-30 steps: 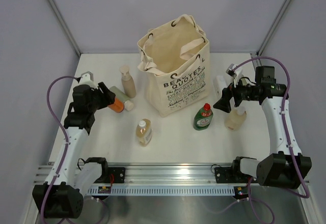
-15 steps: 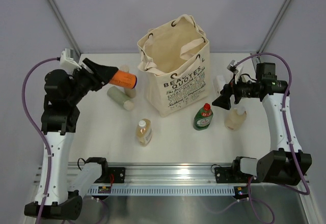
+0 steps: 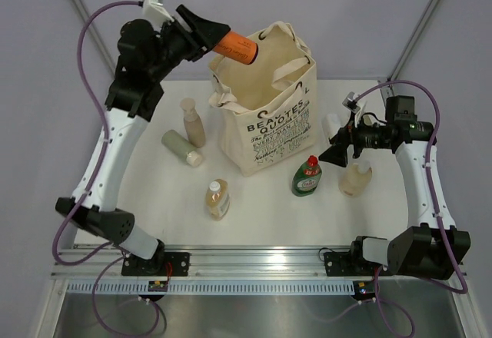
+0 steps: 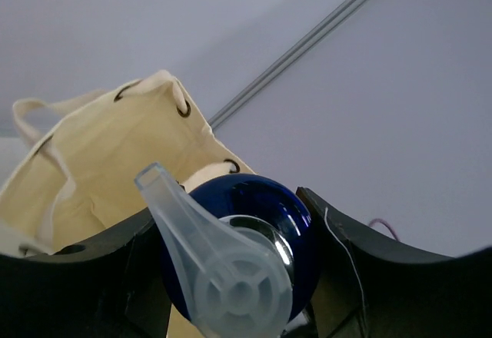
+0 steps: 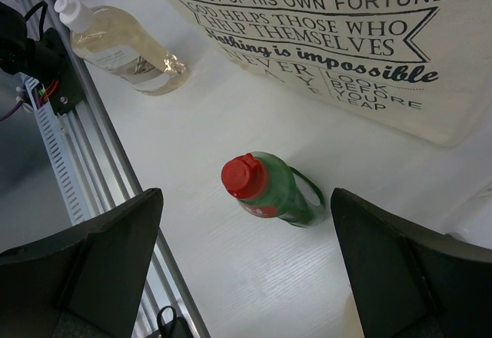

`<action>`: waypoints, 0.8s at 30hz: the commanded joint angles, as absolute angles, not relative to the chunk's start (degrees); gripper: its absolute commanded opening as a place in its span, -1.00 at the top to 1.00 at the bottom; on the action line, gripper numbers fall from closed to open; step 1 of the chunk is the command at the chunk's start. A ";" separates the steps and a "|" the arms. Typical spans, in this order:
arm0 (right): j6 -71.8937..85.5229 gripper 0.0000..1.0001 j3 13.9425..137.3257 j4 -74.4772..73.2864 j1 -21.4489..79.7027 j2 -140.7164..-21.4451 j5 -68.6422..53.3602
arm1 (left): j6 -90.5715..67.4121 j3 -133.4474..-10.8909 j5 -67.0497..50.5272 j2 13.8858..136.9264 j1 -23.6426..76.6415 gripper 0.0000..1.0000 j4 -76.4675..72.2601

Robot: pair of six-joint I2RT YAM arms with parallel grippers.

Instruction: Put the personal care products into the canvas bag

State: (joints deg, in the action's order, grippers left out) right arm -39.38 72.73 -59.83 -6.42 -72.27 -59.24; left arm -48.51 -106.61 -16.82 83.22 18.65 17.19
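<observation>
Our left gripper clamps the orange cylindrical plastic bottle in the air at the mouth of the cream canvas tote bag. Our right gripper, fingers spread wide, hovers above the green red-capped bottle.

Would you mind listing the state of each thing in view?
canvas bag, upright, mouth open
orange bottle, held sideways, raised by the bag's mouth
left gripper, shut on orange bottle
right gripper, open, empty
green bottle, upright, red cap on
pump bottle, upright
sage-green tube, lying down
amber bottle, ungrasped, outside the bag
</observation>
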 commanded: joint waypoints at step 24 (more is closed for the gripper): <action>-38.58 -0.99 67.76 -56.78 -6.24 -69.52 -60.21 | -12.91 -121.04 1.58 119.18 37.88 0.43 13.36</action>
State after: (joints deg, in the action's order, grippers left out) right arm -39.09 67.53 -58.59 -6.42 -69.91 -60.51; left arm -14.44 -121.71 2.15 119.48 37.58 22.46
